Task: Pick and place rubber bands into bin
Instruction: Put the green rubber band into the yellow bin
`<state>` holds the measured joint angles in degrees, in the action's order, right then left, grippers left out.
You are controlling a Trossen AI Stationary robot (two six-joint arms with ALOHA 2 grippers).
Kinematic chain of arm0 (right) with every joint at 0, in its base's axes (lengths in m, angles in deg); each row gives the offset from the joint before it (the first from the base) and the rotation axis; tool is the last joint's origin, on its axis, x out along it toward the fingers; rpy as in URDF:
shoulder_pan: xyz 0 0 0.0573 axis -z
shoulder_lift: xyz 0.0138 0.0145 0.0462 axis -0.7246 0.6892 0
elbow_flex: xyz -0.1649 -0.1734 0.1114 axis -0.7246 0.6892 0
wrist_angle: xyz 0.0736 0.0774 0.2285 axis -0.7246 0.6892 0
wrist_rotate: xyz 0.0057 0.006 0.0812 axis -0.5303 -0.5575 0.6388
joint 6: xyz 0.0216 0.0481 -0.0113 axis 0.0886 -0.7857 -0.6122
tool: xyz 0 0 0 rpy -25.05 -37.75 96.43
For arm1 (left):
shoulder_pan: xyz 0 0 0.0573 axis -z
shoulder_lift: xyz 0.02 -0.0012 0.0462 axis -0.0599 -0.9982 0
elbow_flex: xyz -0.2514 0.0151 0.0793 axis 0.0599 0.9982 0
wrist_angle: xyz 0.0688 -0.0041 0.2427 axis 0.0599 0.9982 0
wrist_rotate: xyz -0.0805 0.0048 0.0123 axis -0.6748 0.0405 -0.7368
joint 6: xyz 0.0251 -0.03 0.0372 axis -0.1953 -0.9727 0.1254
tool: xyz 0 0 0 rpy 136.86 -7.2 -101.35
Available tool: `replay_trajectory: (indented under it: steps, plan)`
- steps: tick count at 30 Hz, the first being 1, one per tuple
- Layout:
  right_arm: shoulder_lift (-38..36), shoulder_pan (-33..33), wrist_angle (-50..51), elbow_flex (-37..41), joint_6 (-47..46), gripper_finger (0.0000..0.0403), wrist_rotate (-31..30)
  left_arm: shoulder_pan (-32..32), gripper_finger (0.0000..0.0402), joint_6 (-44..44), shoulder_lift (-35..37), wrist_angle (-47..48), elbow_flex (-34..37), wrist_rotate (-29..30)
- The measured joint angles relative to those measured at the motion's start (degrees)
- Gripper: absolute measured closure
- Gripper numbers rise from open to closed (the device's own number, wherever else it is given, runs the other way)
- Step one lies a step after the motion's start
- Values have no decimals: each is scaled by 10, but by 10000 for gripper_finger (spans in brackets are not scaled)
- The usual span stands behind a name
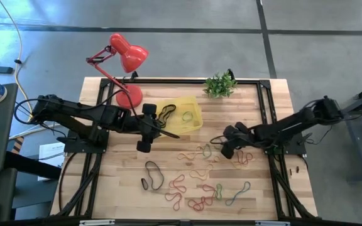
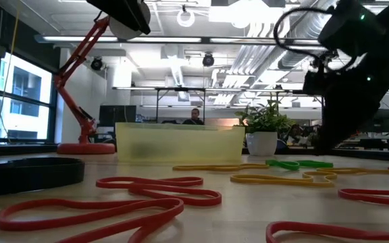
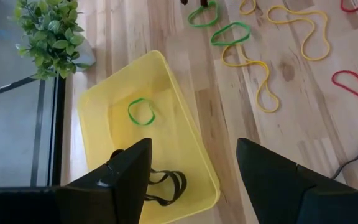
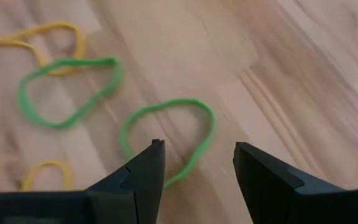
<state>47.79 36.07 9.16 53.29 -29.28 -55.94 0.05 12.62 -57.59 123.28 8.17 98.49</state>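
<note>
The right gripper (image 4: 194,163) is hovering with jaws spread over a green rubber band (image 4: 166,140) right of the bin (image 1: 190,122), while the left gripper (image 3: 191,165), jaws parted, is hanging over the bin's near edge, partly hiding a black band (image 3: 163,186) inside.

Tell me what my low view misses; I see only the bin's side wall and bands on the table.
Observer: Inside the bin lie a green band and a black band.
Operator: Report the left gripper.
Observer: The left gripper hangs open above the bin's near corner, holding nothing.
Operator: Now the right.
Observer: The right gripper is open over a green loop on the wood, not yet gripping it.
</note>
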Motion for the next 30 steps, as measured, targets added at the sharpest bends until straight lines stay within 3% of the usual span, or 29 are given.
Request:
replay_trajectory:
  steps: [16,30]
  plan:
    - [52,52,-39,-2,0,233,33,0,177,-2,0,-1,0,0]
    - [53,55,-8,-1,-10,395,28,0,177,-9,0,0,0,14]
